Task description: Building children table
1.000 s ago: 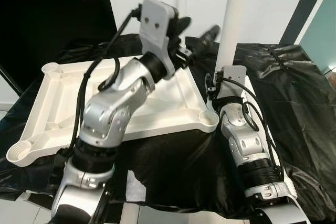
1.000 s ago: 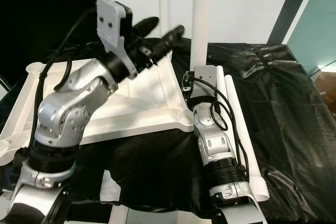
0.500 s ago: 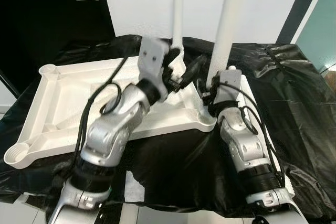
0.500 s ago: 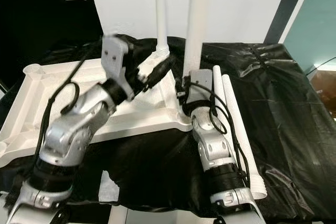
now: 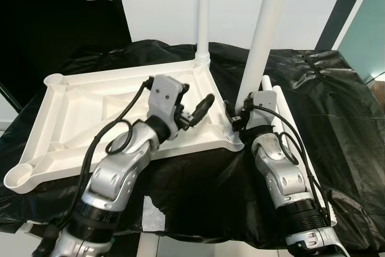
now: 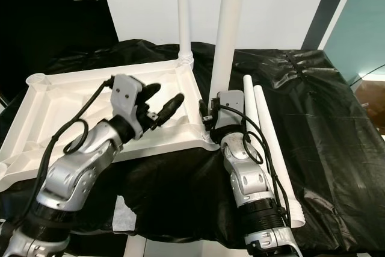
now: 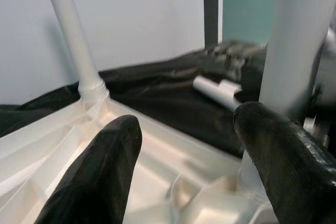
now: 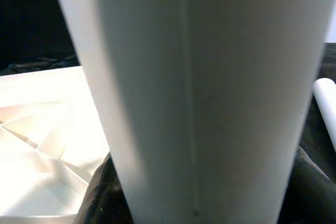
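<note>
The upturned table panel [image 5: 78, 112] is lying on the sheet-covered tabletop [image 5: 337, 118], toward its left. One leg [image 5: 203, 16] is standing upright in the panel's far right corner socket. A second leg [image 5: 261, 34] is standing at the near right corner, just behind the right hand [image 6: 207, 115]. Two loose legs [image 6: 264, 130] are lying side by side on the tabletop, just right of the right arm. The left hand [image 5: 201, 109] is being held over the panel's right half, left of the nearer leg, apart from it.
</note>
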You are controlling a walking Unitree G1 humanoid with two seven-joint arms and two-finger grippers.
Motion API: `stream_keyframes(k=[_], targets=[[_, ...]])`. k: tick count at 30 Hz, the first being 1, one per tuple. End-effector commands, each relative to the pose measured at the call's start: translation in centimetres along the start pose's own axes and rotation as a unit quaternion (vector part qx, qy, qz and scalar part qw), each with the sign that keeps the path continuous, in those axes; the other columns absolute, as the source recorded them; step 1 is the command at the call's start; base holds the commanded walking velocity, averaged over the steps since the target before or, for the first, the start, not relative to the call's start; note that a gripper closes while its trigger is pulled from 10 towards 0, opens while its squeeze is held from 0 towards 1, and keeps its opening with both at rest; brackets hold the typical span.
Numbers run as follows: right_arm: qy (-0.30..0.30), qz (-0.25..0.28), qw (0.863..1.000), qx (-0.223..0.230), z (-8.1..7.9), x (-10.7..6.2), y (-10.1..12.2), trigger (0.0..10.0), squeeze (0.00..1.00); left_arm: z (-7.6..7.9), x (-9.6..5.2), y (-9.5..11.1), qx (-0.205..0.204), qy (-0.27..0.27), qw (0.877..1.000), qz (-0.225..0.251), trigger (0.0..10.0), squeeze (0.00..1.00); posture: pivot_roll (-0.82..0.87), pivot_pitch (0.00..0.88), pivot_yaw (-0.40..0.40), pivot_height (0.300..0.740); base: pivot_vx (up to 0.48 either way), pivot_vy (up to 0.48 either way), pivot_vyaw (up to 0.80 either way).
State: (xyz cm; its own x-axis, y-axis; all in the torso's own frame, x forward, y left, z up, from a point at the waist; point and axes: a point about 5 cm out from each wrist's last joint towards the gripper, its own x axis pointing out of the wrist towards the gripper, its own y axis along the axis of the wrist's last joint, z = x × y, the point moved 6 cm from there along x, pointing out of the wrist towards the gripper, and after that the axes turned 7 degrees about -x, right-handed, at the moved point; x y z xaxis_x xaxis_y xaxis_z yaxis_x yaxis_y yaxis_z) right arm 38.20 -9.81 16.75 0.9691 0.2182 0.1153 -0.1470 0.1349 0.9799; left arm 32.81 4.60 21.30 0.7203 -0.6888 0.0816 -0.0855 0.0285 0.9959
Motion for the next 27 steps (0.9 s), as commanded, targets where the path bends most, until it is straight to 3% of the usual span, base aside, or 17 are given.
stream_keyframes(k=[1, 8, 9, 14, 27], targets=[[0.003, -0.027, 1.0, 0.014, -0.1, -0.4, -1.7, 10.0, 0.0, 1.5, -0.1, 0.0, 0.016, -0.054, 0.998, -0.002, 10.0, 0.0, -0.01, 0.017, 0.0, 0.74, 0.0, 0.0, 0.0], [0.004, -0.034, 0.999, 0.031, 0.8, -1.0, -2.8, 10.0, 0.0, 3.5, -1.0, -1.9, 0.011, -0.114, 0.992, -0.049, 10.0, 0.0, -0.01, 0.019, 0.006, 0.74, 0.0, 0.0, 0.0], [0.018, -0.031, 0.999, 0.021, 0.7, -1.3, -3.0, 10.0, 0.0, 4.3, -1.4, -2.7, 0.011, -0.137, 0.988, -0.071, 10.0, 0.0, -0.01, 0.022, 0.012, 0.74, 0.0, 0.0, 0.0], [0.057, -0.03, 0.998, -0.011, 0.1, -1.8, -3.6, 10.0, 0.0, 5.3, -2.2, -4.0, 0.019, -0.17, 0.98, -0.106, 10.0, 0.0, -0.01, 0.022, 0.015, 0.74, 0.0, 0.0, 0.0], [0.146, -0.051, 0.984, -0.088, -1.8, -3.4, -6.3, 10.0, 0.0, 5.6, -3.0, -4.8, 0.031, -0.185, 0.973, -0.138, 10.0, 0.0, 0.0, 0.028, 0.022, 0.74, 0.0, 0.0, 0.0]])
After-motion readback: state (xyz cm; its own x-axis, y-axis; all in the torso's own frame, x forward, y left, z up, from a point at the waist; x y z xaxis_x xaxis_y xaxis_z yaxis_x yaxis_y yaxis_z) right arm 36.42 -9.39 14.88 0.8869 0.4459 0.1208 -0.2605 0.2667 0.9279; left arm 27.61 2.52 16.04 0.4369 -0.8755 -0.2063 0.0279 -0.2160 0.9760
